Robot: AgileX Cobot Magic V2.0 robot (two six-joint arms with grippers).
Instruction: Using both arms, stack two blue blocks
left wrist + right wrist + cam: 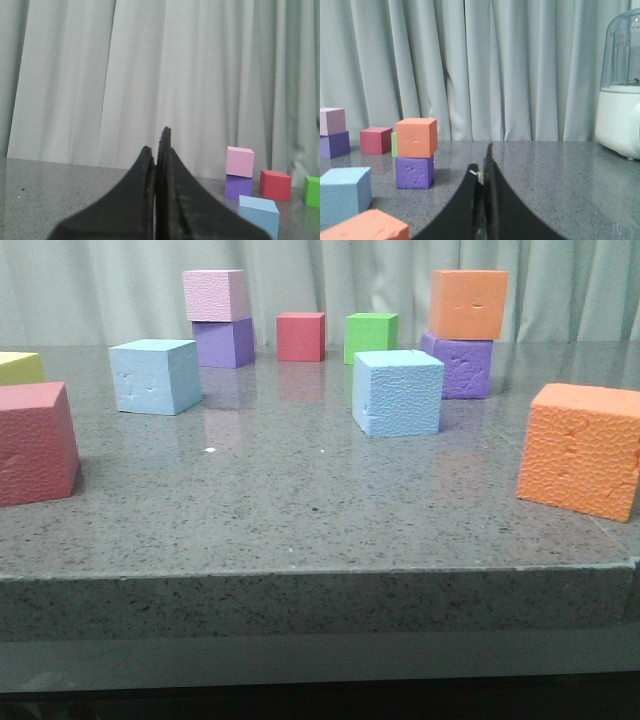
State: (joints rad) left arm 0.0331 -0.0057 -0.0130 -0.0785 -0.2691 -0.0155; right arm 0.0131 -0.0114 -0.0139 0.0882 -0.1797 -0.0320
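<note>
Blue foam cubes sit apart on your grey speckled counter [300, 510]: the smoother dented sky-blue cube [155, 376] stands left of centre, the pebbled sky-blue cube [398, 392] right of centre, nearer you. Behind the first you see a pink cube [216, 294] stacked on a purple cube [223, 342]. Your left tool [159, 150] has its fingers pressed together, holding nothing. Your right tool [482, 167] is likewise closed and empty.
</note>
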